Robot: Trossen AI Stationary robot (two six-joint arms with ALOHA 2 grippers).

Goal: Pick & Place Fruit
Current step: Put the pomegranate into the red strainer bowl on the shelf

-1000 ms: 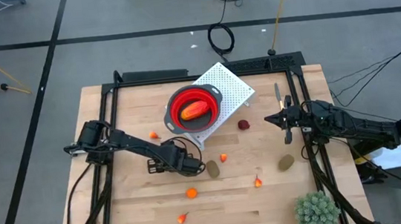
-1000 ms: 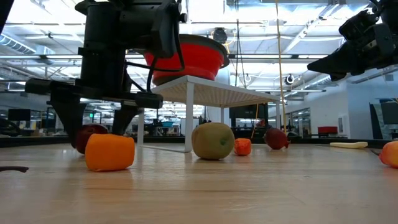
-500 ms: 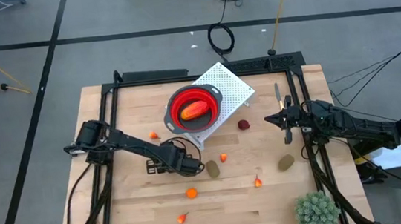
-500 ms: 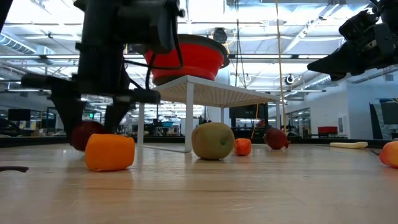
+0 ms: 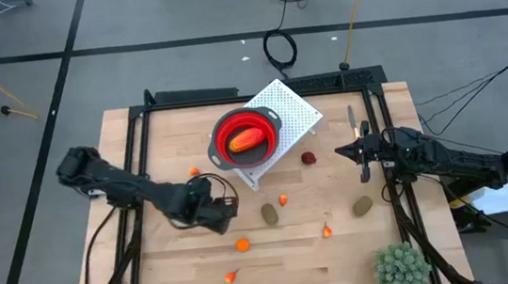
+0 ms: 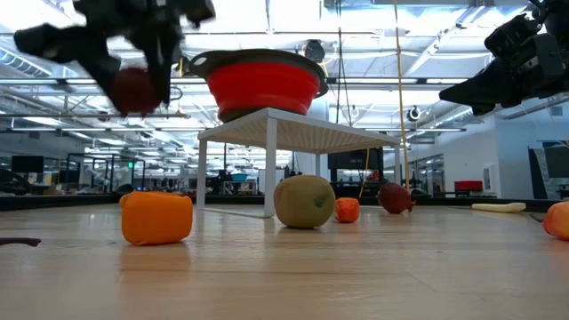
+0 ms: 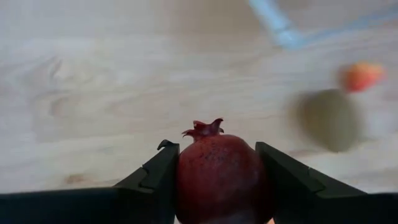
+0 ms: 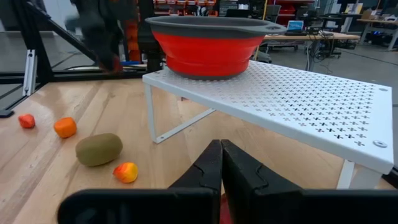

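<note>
My left gripper (image 7: 216, 147) hangs above the table's left middle, shut on a dark red ball (image 7: 217, 177) with a small crown; the low view shows this fruit (image 6: 133, 89) high off the wood. On the table lie two brown-green ovals (image 5: 269, 214) (image 5: 362, 207), another dark red ball (image 5: 309, 158) and small orange bits (image 5: 243, 244) (image 5: 283, 198). A longer red-orange piece (image 5: 247, 141) lies in the red bowl (image 5: 224, 126). My right gripper (image 8: 221, 163) waits shut at the right edge. My left gripper pinches the dark red ball by two opposite sides (image 7: 184, 177) between its two fingers. The fingers come from above, slanting steeply down. The ball's crown (image 7: 202, 129) sticks out past the fingertips. The ball is lifted clear of the table.
The red bowl stands on a white perforated stand (image 5: 293, 109) at the far middle. A spiky green plant (image 5: 402, 268) sits at the near right corner. More orange bits (image 5: 327, 232) (image 5: 231, 277) (image 5: 195, 172) dot the wood; bare board lies at the near left.
My left gripper has taken hold of the dark red ball and risen with it, drawing back toward the table's left edge. The ball, on the wood a second ago, now hangs clear, well above the orange piece in the low view.
</note>
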